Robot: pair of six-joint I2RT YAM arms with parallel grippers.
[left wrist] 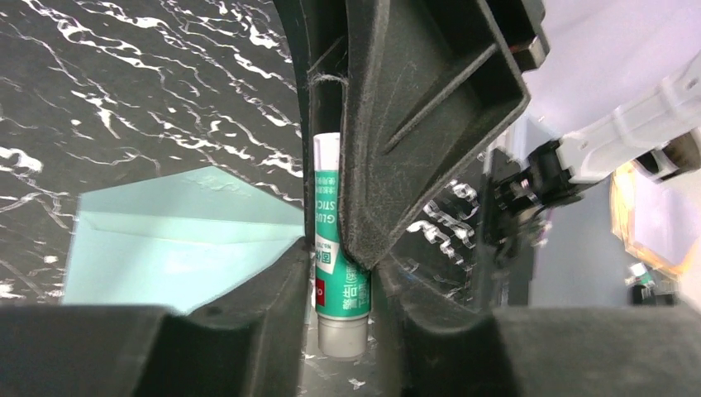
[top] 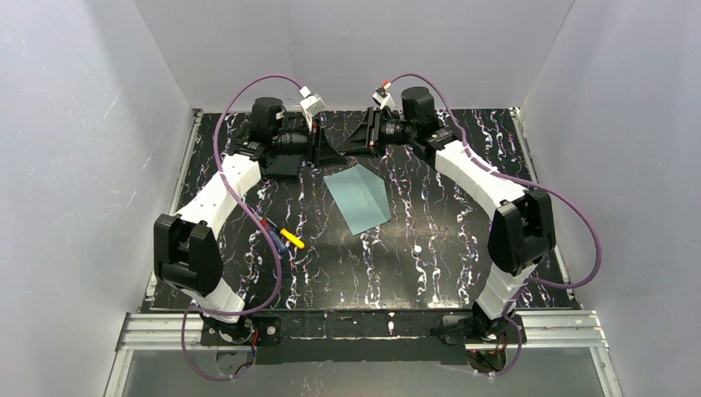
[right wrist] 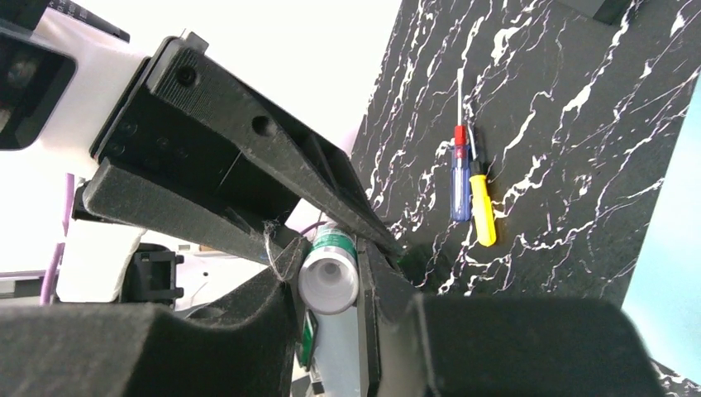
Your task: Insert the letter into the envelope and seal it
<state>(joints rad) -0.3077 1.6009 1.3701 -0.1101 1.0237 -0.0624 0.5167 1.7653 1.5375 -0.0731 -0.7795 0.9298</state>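
though walls (top: 83, 124) white, table (top: 397, 265) black-marbled

The worktop (top: 430, 265) is black with white marble veining; the envelope (top: 358, 198) near its centre is pale teal. The glue stick (left wrist: 336, 248) is green with white print and whitish ends. Toward the left edge are a blue screwdriver (right wrist: 460, 194) with a red collar and a yellow screwdriver (right wrist: 483, 215).

A black bench (top: 413, 265) veined with white marbling spreads beneath the fingers (top: 329, 151). Plain pale grey walls (top: 83, 165) close it in behind the fingers and to either side. An aluminium rail (top: 562, 329) edges the bench's near side, well away from them. The light is soft and even.
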